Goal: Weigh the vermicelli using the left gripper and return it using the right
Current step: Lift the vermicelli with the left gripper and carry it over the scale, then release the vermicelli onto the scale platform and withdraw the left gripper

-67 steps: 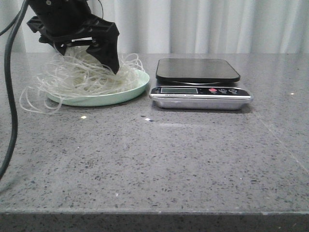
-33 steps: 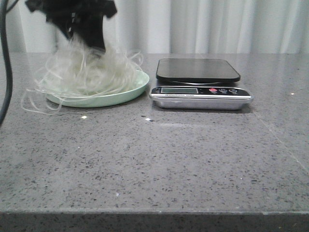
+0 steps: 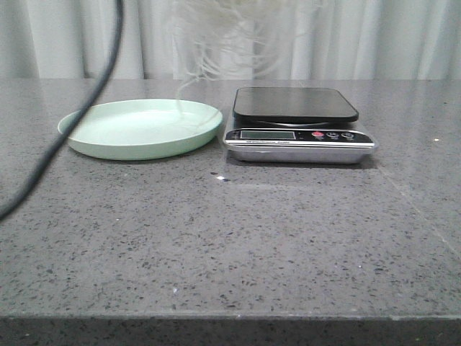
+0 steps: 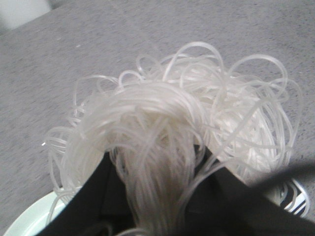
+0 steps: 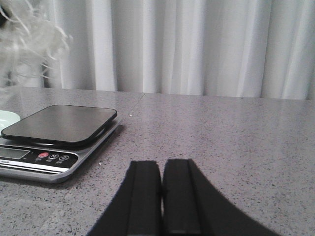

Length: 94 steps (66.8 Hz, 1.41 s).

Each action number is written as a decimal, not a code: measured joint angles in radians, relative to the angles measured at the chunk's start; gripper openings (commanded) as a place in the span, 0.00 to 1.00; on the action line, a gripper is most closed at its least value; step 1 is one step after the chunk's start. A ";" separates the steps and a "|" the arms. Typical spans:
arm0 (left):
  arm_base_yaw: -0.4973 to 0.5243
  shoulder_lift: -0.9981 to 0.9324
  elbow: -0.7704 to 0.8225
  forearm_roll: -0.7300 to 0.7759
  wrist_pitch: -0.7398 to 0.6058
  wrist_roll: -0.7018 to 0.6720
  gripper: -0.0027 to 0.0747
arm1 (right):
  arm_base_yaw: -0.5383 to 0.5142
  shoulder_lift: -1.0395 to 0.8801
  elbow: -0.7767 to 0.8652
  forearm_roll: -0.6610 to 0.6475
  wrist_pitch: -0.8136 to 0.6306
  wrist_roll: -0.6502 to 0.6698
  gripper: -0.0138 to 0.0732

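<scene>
Plate (image 3: 140,128) sits bare at nine o'clock on the grey table (image 3: 230,238), pale green, a dark cable (image 3: 79,119) draped across in front of it. Up at twelve o'clock the vermicelli (image 3: 230,36) hangs in the air, blurred, above the gap between plate and scale (image 3: 297,124). The left gripper (image 4: 157,216) pinches the strands between its dark fingers (image 4: 93,196). Over at three o'clock, the right gripper (image 5: 162,196) hovers low over the table, fingers pressed together, gripping nothing.
</scene>
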 measured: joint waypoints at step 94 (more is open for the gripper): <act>-0.057 -0.155 -0.014 0.107 0.023 0.000 0.81 | 0.000 0.000 0.000 0.000 0.000 0.000 0.36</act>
